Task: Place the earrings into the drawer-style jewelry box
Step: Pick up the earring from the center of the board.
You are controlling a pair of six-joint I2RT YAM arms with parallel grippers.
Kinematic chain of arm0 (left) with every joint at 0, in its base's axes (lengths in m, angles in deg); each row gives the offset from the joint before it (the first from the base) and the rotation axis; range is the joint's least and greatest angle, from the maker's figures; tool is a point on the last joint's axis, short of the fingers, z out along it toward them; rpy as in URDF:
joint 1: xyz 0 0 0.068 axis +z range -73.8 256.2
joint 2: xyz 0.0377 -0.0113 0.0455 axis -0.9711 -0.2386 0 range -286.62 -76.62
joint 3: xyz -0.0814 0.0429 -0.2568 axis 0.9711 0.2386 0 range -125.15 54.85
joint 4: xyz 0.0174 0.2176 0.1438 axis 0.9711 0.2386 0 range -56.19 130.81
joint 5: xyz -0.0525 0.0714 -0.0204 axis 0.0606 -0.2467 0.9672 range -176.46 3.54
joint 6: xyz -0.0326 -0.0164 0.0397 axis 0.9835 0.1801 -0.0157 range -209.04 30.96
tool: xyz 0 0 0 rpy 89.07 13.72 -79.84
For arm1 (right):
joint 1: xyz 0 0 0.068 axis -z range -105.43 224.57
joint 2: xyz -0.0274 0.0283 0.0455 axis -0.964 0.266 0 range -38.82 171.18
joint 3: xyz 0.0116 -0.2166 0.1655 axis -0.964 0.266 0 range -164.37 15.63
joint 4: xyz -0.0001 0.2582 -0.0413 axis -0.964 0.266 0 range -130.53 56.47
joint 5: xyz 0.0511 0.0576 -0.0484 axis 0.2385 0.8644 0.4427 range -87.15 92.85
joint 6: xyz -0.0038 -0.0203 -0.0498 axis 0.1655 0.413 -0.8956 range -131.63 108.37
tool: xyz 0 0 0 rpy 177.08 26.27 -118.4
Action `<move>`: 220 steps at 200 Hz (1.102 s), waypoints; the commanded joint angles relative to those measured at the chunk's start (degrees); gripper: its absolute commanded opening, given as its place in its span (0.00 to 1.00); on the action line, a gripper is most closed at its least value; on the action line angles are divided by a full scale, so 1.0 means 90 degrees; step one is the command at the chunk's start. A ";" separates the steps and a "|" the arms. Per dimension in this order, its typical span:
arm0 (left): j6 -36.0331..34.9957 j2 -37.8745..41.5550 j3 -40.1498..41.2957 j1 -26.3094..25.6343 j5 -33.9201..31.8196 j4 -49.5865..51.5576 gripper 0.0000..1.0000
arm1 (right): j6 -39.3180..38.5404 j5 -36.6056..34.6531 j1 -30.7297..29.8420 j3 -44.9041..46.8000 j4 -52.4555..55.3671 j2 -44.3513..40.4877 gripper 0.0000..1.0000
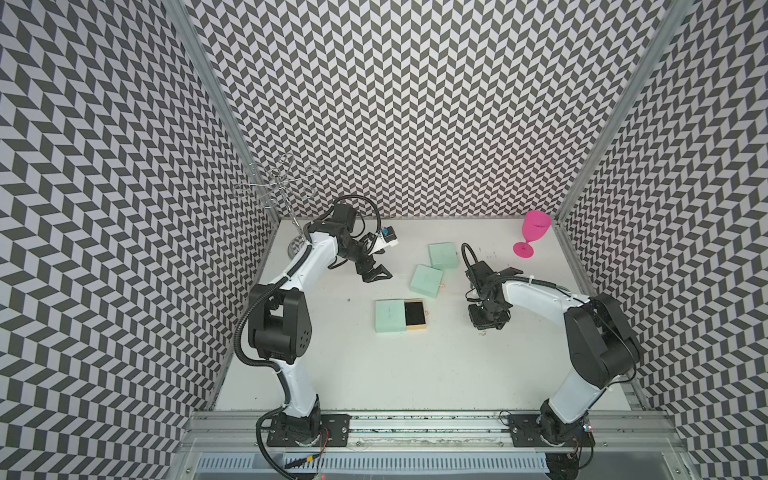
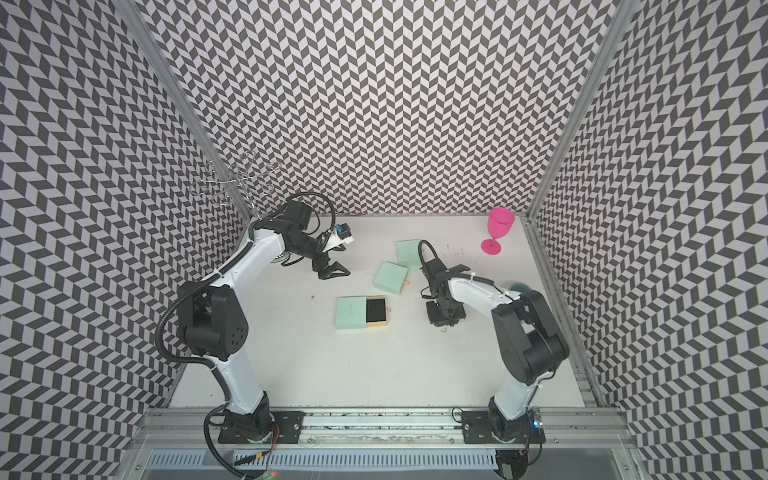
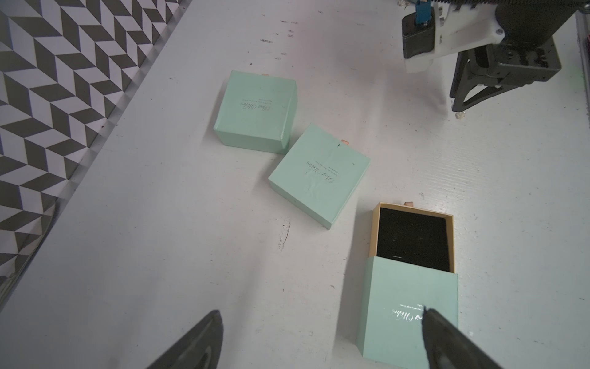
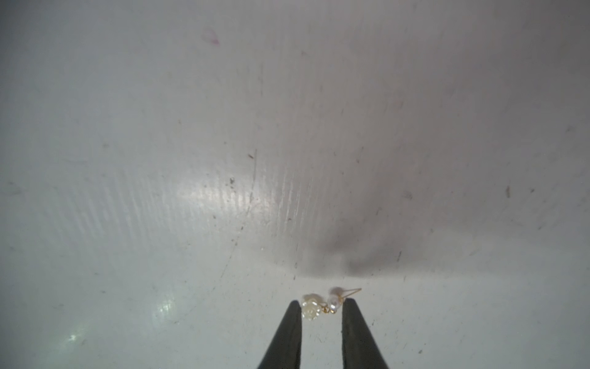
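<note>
Toward the bench's (image 1: 415, 374) right edge, our barely parted right gripper (image 4: 321, 302) straddles an earring (image 4: 311, 311), seemingly loose; we close squarely.

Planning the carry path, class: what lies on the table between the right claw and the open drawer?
Nothing: only bare table between right claw and open drawer, seen in both top views.

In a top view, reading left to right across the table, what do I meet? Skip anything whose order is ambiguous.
Wire stand → open jewelry box → rear closed mint box → right gripper → pink goblet.
</note>
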 commanded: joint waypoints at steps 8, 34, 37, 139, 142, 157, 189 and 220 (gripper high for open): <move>-0.0149 0.0037 -0.0015 0.0045 0.0209 0.0103 0.98 | 0.0187 0.0165 -0.0031 0.0140 0.0031 -0.0143 0.24; -0.0174 0.0069 0.0004 0.0045 0.0187 0.0120 0.98 | 0.0299 0.0327 -0.0031 0.0253 -0.0062 -0.0107 0.25; -0.0178 0.0072 0.0010 0.0045 0.0174 0.0125 0.98 | 0.0302 0.0348 -0.0042 0.0278 -0.0080 -0.0091 0.25; -0.0164 0.0121 0.0097 0.0045 0.0159 0.0101 0.98 | 0.0167 0.0474 -0.0052 0.0299 -0.0385 0.0311 0.25; -0.0160 0.0121 0.0088 0.0045 0.0153 0.0097 0.98 | 0.0159 0.0475 -0.0053 0.0304 -0.0385 0.0327 0.25; -0.0154 0.0118 0.0087 0.0045 0.0158 0.0098 0.98 | 0.0114 0.0465 -0.0052 0.0302 -0.0405 0.0390 0.24; -0.0180 0.0114 0.0113 0.0045 0.0139 0.0125 0.98 | 0.0145 0.0402 -0.0146 0.0323 -0.0342 0.0298 0.18; -0.0164 0.0098 0.0097 0.0036 0.0141 0.0111 0.98 | 0.0177 0.0352 -0.0204 0.0380 -0.0351 0.0279 0.16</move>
